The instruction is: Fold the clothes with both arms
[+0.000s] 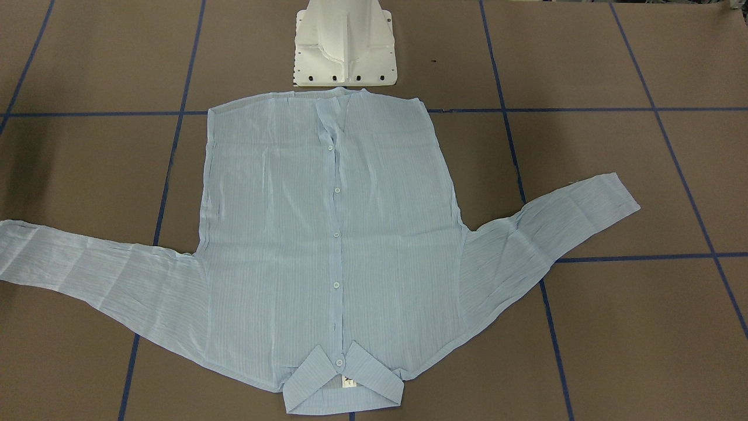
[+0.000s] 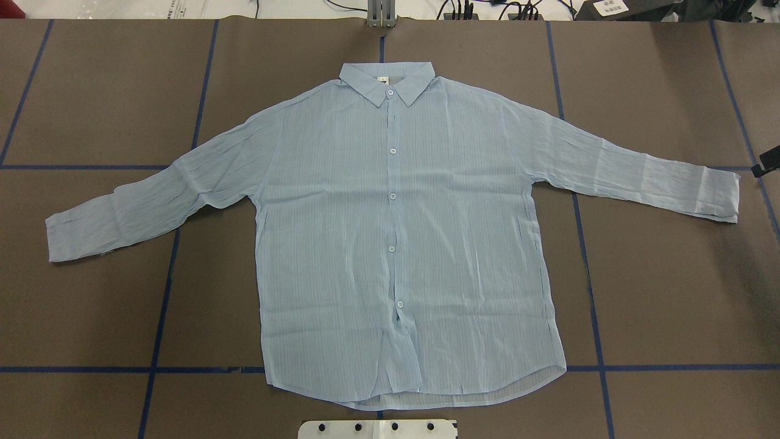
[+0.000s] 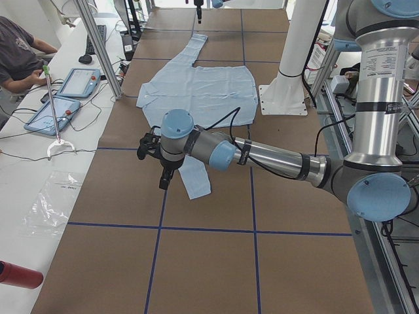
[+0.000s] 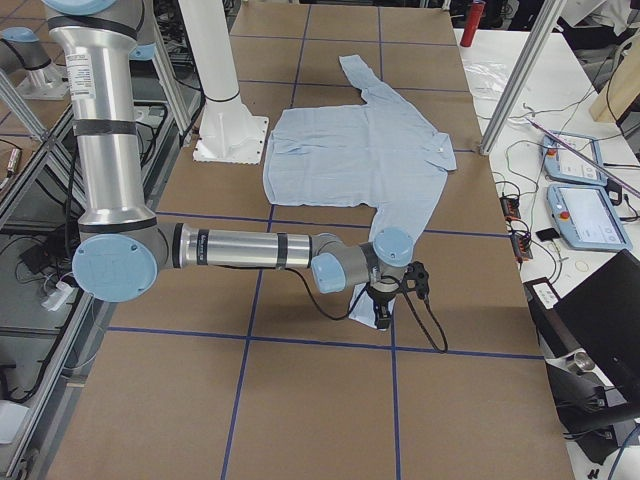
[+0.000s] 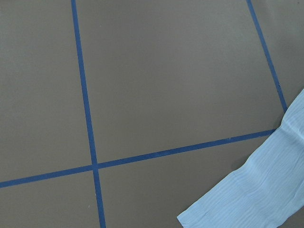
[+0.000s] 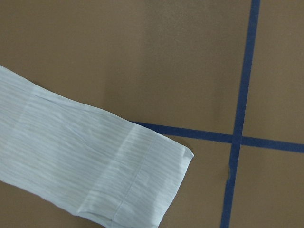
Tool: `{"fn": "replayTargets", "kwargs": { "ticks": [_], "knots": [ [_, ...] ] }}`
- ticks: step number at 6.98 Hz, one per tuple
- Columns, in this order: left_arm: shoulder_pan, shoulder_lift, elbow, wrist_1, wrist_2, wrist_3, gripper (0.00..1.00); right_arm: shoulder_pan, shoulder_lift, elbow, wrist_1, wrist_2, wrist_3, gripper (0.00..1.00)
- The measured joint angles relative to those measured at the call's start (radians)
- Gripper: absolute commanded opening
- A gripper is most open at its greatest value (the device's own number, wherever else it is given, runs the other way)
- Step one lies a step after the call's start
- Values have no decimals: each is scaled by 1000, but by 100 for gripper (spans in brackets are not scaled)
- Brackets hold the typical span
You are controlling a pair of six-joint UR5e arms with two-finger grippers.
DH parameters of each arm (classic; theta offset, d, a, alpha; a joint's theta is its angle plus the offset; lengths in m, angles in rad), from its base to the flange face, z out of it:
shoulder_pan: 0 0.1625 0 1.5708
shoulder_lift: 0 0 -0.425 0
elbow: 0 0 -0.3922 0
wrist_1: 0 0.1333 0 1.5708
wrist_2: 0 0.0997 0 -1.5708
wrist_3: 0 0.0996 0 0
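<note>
Brown sheeting, marked into large squares by blue tape lines, is spread over the whole table, and a white pedestal is bolted at the robot's edge. Along the opposite side a white bench is set with two pendants, loose cables and a red bottle; a person is seen at it. The shirt is laid flat and buttoned at the table's middle, collar turned away from the robot, sleeves spread outward. The left gripper is held high above the table, the right gripper over the right cuff. How far either is opened cannot be told, but no cloth is gripped.
</note>
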Motion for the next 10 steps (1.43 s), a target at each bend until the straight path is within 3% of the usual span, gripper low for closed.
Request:
{"fn": "replayTargets", "kwargs": {
  "ticks": [3, 6, 10],
  "knots": [
    [1, 0, -4, -2, 0, 0, 100, -57, 65, -173, 172, -30, 193, 92],
    [1, 0, -8, -3, 0, 1, 100, -96, 96, -203, 195, -39, 384, 89],
    [1, 0, -12, -3, 1, 2, 100, -104, 107, -241, 194, -41, 400, 82]
  ]
}}
